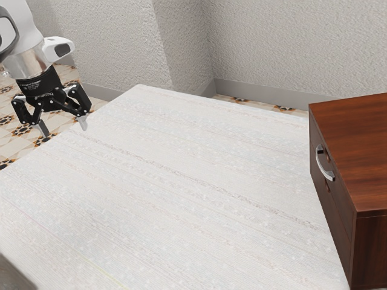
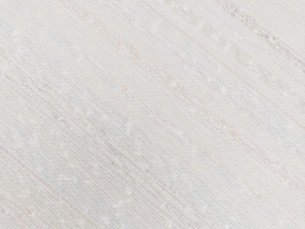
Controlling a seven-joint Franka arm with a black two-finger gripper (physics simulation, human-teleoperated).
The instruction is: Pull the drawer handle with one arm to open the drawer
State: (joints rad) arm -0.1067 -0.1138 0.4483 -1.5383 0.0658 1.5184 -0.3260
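So the gripper point(image 1: 63, 127) was hanging at the exterior view's left, fingers pointing down, right around the table's point(image 1: 181, 205) left edge where the white top meets the tiled floor point(image 1: 12, 130). Jaws were spread wide, fully released, gripping nothing. One fingertip lined up over the tiles and the other over the table's edge. Both looked to be up in the air, though I couldn't be totally sure of the height from that angle. The arm point(image 1: 30, 45) came down from the upper left corner, a white shell with the black hand at the bottom.

The drawer point(image 1: 326, 187) was way over at the exterior view's right, in a dark reddish wooden cabinet point(image 1: 357, 139) at the table's right end. I couldn't tell if the cabinet sat on the table or just stood right up against it. The drawer's front faced toward the gripper's side. The handle point(image 1: 323, 163) was a silvery curved bar on the upper part of that front, running roughly up and down and bowed out from the wood. The front looked flush with the cabinet body, so shut as far as I could tell. Gripper and handle were well apart, with the whole stretch of table between them.

The wrist view looked straight at the table point(image 2: 152, 114), pale whitish wood with fine grain lines running diagonally.

Behind it all were rough plastered walls point(image 1: 272, 42) meeting in a corner, with a grey skirting point(image 1: 272, 93) along the bottom
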